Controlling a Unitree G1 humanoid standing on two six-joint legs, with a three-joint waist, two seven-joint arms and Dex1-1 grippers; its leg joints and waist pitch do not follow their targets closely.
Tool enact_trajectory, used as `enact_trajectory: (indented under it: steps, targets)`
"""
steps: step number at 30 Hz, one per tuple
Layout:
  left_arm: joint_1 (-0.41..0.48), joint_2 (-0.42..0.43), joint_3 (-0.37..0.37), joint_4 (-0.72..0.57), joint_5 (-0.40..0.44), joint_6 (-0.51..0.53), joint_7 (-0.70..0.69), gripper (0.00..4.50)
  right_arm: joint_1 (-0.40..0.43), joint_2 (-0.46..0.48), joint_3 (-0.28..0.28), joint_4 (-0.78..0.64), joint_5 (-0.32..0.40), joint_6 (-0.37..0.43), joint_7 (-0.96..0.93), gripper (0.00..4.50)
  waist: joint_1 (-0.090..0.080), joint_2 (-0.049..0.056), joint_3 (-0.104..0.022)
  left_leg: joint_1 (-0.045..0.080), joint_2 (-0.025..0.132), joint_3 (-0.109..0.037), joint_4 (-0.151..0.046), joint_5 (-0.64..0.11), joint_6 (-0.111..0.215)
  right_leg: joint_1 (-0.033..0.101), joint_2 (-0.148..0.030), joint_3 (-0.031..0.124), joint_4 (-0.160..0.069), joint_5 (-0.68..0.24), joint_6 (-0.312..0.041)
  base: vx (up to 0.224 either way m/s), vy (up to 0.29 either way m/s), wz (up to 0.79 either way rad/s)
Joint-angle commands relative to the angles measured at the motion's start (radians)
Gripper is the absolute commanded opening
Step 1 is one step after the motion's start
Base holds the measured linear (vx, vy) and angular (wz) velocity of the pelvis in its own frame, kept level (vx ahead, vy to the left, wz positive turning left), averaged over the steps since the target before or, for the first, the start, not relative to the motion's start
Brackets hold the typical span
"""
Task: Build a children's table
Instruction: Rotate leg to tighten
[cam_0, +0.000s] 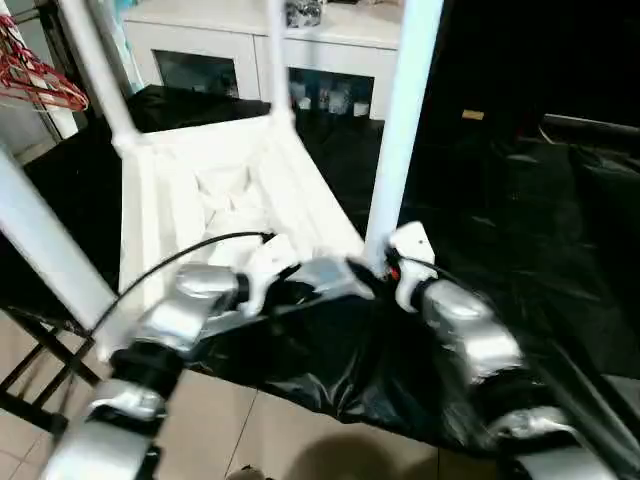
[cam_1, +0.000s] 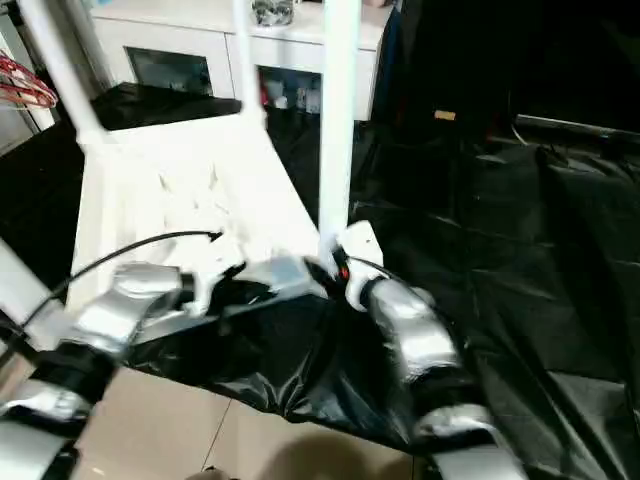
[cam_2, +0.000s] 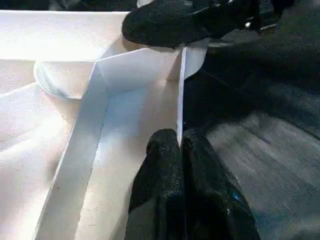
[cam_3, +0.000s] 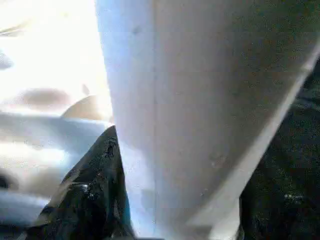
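White plastic tabletop (cam_0: 215, 190) laid upside down on black-covered counter (cam_0: 520, 220). Near rim (cam_2: 181, 95) pinched by clenched left jaws (cam_2: 181, 145). Tapered white leg (cam_0: 402, 130) (near corner socket) clasped by right jaws (cam_3: 150, 190). Risk: leg possibly jammed crooked if pushed off-axis.

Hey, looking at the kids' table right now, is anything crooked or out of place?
Nothing looks broken. The tabletop lies upside down on the black-covered work table, legs pointing up, its near end overhanging the edge. The left gripper pinches the tabletop's thin rim, shut on it; the right gripper straddles the base of the near right leg.
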Motion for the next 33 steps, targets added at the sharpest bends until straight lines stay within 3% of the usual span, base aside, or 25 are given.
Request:
enact_trajectory:
  steps: [1, 3, 4, 5, 8, 12, 15, 19, 23, 24, 28, 31, 33]
  targets:
    - [-0.014, -0.052, -0.007, -0.01, 0.004, 0.001, 0.072, 0.0, 0.013, 0.076, 0.065, 0.034, -0.012, 0.006, 0.024, 3.25, -0.001, -0.006, -0.049, 0.007, 0.058, -0.035, -0.078, -0.213, 0.003, 0.034, -0.1, 0.072, -0.099, -0.253, -0.149, 0.0, 0.0, 0.0]
    - [-0.005, -0.05, -0.014, -0.017, 0.0, 0.0, 0.053, 0.0, 0.015, 0.074, 0.064, 0.027, -0.004, 0.001, 0.039, 3.25, -0.003, -0.01, -0.048, 0.006, 0.058, -0.034, -0.08, -0.216, 0.009, 0.033, -0.097, 0.072, -0.099, -0.245, -0.145, 0.0, 0.0, 0.0]
    - [-0.003, -0.048, -0.016, -0.019, -0.001, 0.0, 0.048, 0.0, 0.016, 0.072, 0.062, 0.024, 0.001, 0.002, 0.045, 3.39, -0.002, -0.007, -0.048, 0.006, 0.058, -0.034, -0.08, -0.22, 0.01, 0.033, -0.098, 0.073, -0.098, -0.243, -0.146, 0.0, 0.0, 0.0]
    - [0.003, -0.039, -0.018, -0.03, -0.009, 0.0, 0.025, 0.0, 0.015, 0.06, 0.054, 0.015, 0.017, 0.008, 0.067, 3.57, -0.004, -0.011, -0.046, 0.006, 0.058, -0.034, -0.081, -0.223, 0.011, 0.033, -0.097, 0.072, -0.099, -0.249, -0.144, 0.0, 0.0, 0.0]
    - [0.01, -0.016, -0.02, -0.042, -0.02, -0.014, -0.018, 0.0, 0.007, 0.028, 0.043, 0.004, 0.032, 0.009, 0.106, 3.74, -0.005, -0.008, -0.047, 0.004, 0.058, -0.035, -0.081, -0.223, 0.014, 0.034, -0.099, 0.073, -0.1, -0.257, -0.14, 0.0, 0.0, 0.0]
    - [0.023, 0.024, -0.021, -0.058, -0.049, -0.023, -0.108, 0.0, -0.003, -0.038, 0.051, -0.014, 0.043, 0.004, 0.232, 3.84, -0.004, -0.003, -0.054, 0.0, 0.057, -0.033, -0.074, -0.168, 0.034, 0.04, -0.095, 0.072, -0.085, -0.134, -0.166, 0.0, 0.0, 0.0]
    - [0.036, 0.051, -0.027, -0.077, -0.07, -0.033, -0.184, 0.0, 0.013, -0.098, 0.092, -0.05, 0.046, -0.034, 0.385, 3.84, -0.004, -0.002, -0.059, -0.003, 0.056, -0.03, -0.066, -0.124, 0.055, 0.045, -0.091, 0.069, -0.072, -0.013, -0.198, 0.0, 0.0, 0.0]
    - [0.039, 0.094, -0.043, -0.089, -0.09, -0.045, -0.294, 0.0, 0.05, -0.195, 0.16, -0.119, 0.067, -0.065, 0.624, 3.84, 0.008, -0.003, -0.064, -0.006, 0.055, -0.025, -0.053, -0.069, 0.115, 0.044, -0.086, 0.064, -0.057, 0.117, -0.228, 0.0, 0.0, 0.0]
    - [0.025, 0.139, -0.052, -0.076, -0.109, -0.056, -0.404, 0.0, 0.078, -0.293, 0.212, -0.186, 0.095, -0.043, 0.854, 3.84, 0.019, -0.002, -0.06, -0.007, 0.06, -0.027, -0.055, -0.109, 0.117, 0.044, -0.088, 0.062, -0.063, 0.049, -0.23, 0.0, 0.0, 0.0]
    - [0.025, 0.139, -0.052, -0.076, -0.109, -0.056, -0.404, 0.0, 0.078, -0.293, 0.212, -0.186, 0.095, -0.043, 0.854, 3.58, 0.024, -0.001, -0.058, -0.004, 0.062, -0.027, -0.056, -0.129, 0.111, 0.041, -0.089, 0.064, -0.066, 0.014, -0.226, 0.0, 0.0, 0.0]
    - [0.014, 0.165, -0.06, -0.066, -0.111, -0.046, -0.457, 0.0, 0.086, -0.331, 0.235, -0.221, 0.119, -0.009, 0.949, 3.34, 0.03, -0.002, -0.055, 0.002, 0.065, -0.027, -0.062, -0.171, 0.078, 0.038, -0.092, 0.065, -0.076, -0.081, -0.222, 0.0, 0.0, 0.0]
    - [0.011, 0.175, -0.057, -0.063, -0.116, -0.038, -0.478, 0.0, 0.09, -0.342, 0.248, -0.239, 0.129, 0.008, 0.986, 3.08, 0.031, -0.006, -0.056, 0.0, 0.065, -0.029, -0.063, -0.16, 0.07, 0.04, -0.094, 0.066, -0.073, -0.077, -0.219, 0.0, 0.0, 0.0]
    - [0.01, 0.176, -0.05, -0.061, -0.117, -0.035, -0.471, 0.0, 0.094, -0.339, 0.252, -0.249, 0.135, 0.018, 0.995, 2.91, 0.031, -0.015, -0.058, -0.003, 0.063, -0.028, -0.06, -0.134, 0.077, 0.042, -0.094, 0.066, -0.07, -0.054, -0.22, 0.0, 0.0, 0.0]
